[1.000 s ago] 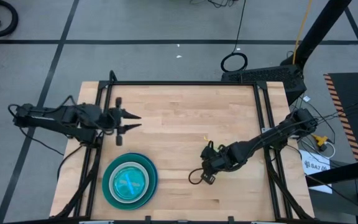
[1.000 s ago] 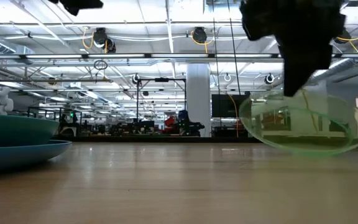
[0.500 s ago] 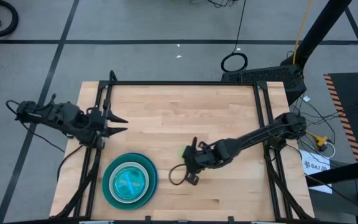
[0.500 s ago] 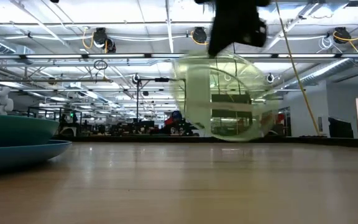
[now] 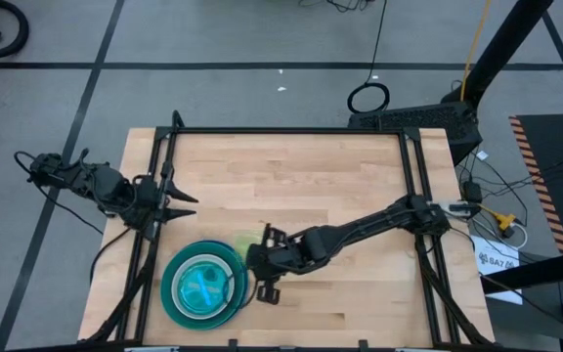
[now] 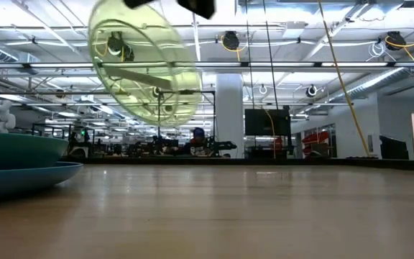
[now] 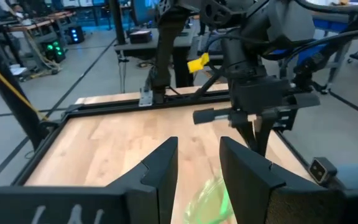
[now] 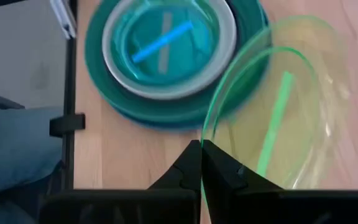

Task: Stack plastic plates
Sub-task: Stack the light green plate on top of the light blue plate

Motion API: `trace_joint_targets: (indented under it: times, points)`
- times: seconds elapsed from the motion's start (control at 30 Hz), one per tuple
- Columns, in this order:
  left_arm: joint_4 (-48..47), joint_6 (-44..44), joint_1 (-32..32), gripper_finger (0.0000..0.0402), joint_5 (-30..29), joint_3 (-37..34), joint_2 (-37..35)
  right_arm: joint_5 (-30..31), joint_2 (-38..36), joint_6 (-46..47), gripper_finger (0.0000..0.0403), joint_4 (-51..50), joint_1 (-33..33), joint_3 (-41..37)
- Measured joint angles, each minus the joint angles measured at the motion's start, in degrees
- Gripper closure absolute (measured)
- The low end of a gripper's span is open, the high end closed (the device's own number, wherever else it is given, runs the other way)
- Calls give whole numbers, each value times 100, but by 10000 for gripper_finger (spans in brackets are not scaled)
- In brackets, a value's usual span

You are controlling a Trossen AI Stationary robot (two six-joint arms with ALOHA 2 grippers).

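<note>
1. Since the earlier frames the right arm has carried the lime green plate (image 5: 245, 241) across the table, from the right part toward the stack, and the left arm has drawn back a little to the left edge.
2. Now the right gripper (image 5: 259, 260) is just beside the right rim of the stack of plates (image 5: 203, 285), which lies at the near left part of the table (image 5: 291, 176).
3. Its fingers are pressed together on the rim of the lime green plate (image 8: 278, 118); in the right wrist view the two dark tips meet with the plate edge between them.
4. The plate is not flat. In the low view it hangs high in the air, strongly tilted (image 6: 144, 65), clear of the table top.
5. The stack has a blue plate at the bottom, a large teal plate on that, a pale plate on it, and a translucent cyan plate (image 8: 161, 38) on top.
6. The relation that matters: the stack centre lies beyond the held plate, to the left of the gripper in the high view. The plate overlaps only the right edge of the stack, so it probably must go farther left and turn level before release.
7. The left gripper (image 5: 182, 205) waits at the left edge of the table, above the stack in the high view, with its fingers (image 7: 160, 171) a little apart and holding nothing.
8. The right arm is clearly the one at work.
</note>
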Motion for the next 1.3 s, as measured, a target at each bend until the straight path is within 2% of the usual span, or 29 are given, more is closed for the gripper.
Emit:
trace_joint_targets:
  times: [0.3,0.47,0.6,0.8,1.03,1.17,1.3]
  points:
    - [0,-177,-498,275,2,-2,17,245,967,-1021,403,16,92,1566]
    - [67,-216,-922,275,2,-4,19,440,988,-1540,403,638,170,1539]
    - [158,-202,-1217,275,2,-7,50,458,988,-2332,403,1080,246,1535]
    - [222,-100,-1538,275,-4,-9,96,456,1077,-3747,403,1493,405,1535]
    - [311,40,-1770,275,-42,-9,96,472,1633,-5523,403,1647,487,1529]
    - [307,93,-1873,275,-46,-9,96,975,1925,-6879,403,1642,567,1529]
    - [304,138,-1944,275,-50,-9,96,1600,2153,-8750,403,1655,665,1526]
